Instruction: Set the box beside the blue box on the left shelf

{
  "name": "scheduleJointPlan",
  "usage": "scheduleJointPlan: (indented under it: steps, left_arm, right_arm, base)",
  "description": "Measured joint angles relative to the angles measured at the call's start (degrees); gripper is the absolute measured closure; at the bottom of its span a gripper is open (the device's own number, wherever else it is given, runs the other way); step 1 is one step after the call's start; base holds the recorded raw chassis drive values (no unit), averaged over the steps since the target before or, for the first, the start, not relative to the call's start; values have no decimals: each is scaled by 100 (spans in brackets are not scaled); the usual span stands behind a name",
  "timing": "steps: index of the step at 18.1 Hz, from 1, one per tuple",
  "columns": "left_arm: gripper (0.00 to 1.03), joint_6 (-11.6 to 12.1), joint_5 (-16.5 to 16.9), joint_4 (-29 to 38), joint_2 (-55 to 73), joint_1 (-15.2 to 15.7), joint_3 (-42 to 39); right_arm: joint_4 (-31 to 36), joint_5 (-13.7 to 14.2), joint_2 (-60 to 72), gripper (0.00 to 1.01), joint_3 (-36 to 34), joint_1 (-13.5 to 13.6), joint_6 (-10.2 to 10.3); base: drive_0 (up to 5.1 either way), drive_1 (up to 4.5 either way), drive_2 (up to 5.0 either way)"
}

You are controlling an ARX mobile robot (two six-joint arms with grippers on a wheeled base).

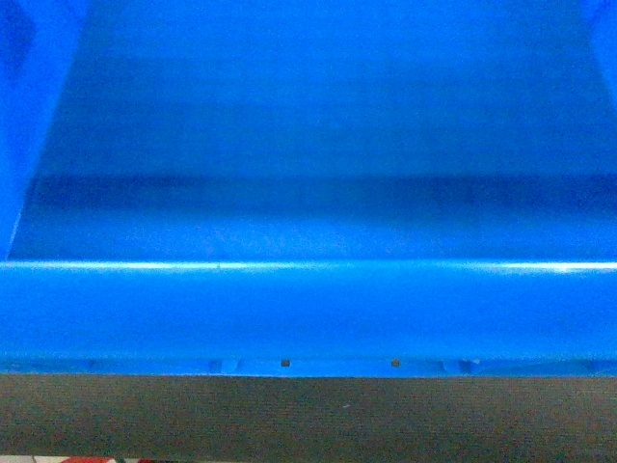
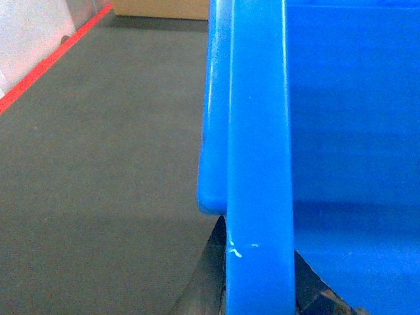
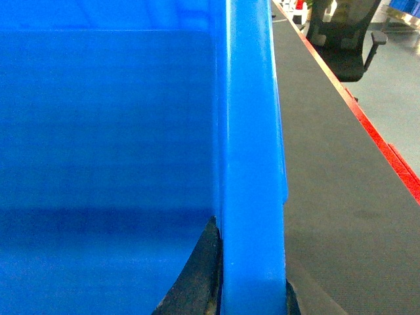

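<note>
Blue plastic fills nearly every view: one box (image 1: 308,193), seen from three sides, and no second box shows anywhere. In the head view its near rim runs straight across, with dark grey floor (image 1: 308,420) below it.

Each of the two grippers straddles a side rim of this box. The left gripper (image 2: 259,289) has one dark finger (image 2: 210,275) outside the wall and one inside it, the rim pinched between them; the box interior lies to its right and grey floor to its left, edged by one red stripe (image 2: 52,59). The right gripper (image 3: 252,289) clamps the opposite rim the same way, its inner finger (image 3: 197,275) against the wall, the interior to its left. Ahead of it and to the right stands one black office chair (image 3: 344,39).
</note>
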Motion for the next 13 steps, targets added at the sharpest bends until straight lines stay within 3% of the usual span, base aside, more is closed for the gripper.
scheduleJointPlan:
  steps: [13]
  left_arm:
    - [95,-20,-4,7,-9,2,-11]
  right_arm:
    - [37,0,4,91,-13,0,0]
  base:
    - [0,0,0]
